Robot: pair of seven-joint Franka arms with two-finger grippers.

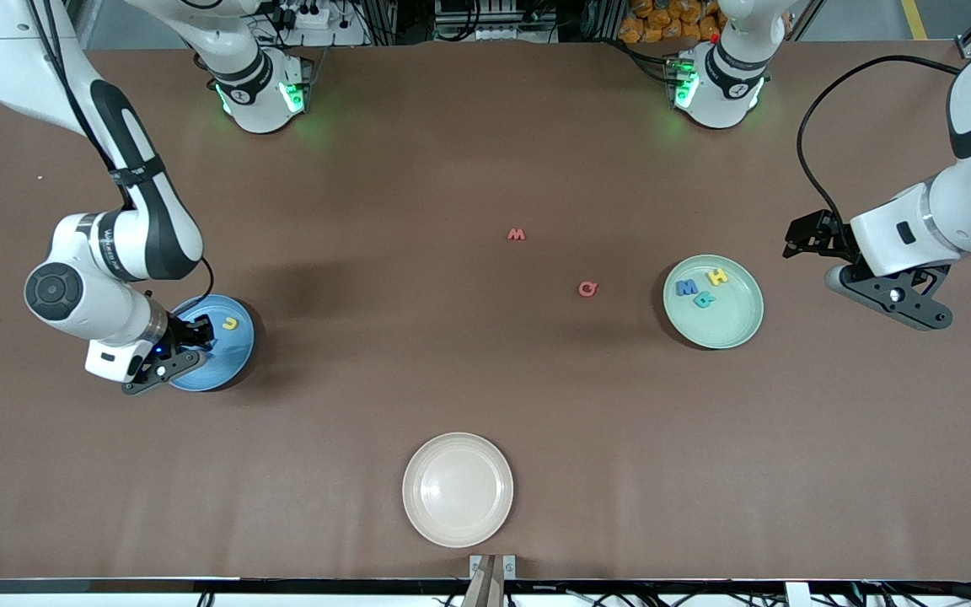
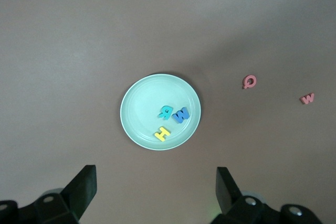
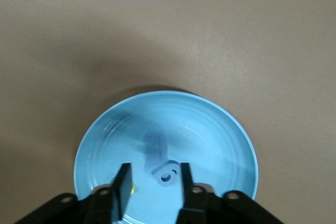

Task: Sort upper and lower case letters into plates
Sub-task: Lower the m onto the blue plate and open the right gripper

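Fingers of the right gripper [image 1: 193, 335] hang low over the blue plate [image 1: 228, 358] at the right arm's end of the table; from the front they hide whatever is between them. A yellow letter [image 1: 229, 323] lies in that plate just beside the fingertips. The left gripper [image 1: 802, 239] hovers over bare table at the left arm's end, near the green plate [image 1: 734, 324], which holds a blue letter [image 1: 687, 288], a teal letter [image 1: 704, 298] and a yellow H [image 1: 717, 276]. A red w [image 1: 517, 234] and a red Q [image 1: 588, 289] lie on the table between the two plates, the Q nearer the green one. A white plate [image 1: 485, 518] sits near the front edge.

Left wrist view: the left gripper's fingers [image 2: 84, 184] stand wide apart, holding nothing. The green plate [image 2: 131, 116] with its three letters lies on the table below the gap, with the red Q [image 2: 250, 81] and w [image 2: 308, 98] off to one side.

Right wrist view: the right gripper [image 3: 153, 187] has its fingers [image 3: 123, 184] parted a little. A pale blue letter [image 3: 165, 173] sits in the gap, close against one finger and apart from the other; I cannot tell whether it rests on the blue plate [image 3: 210, 124] or is gripped. A speck of yellow peeps out beside the other finger.
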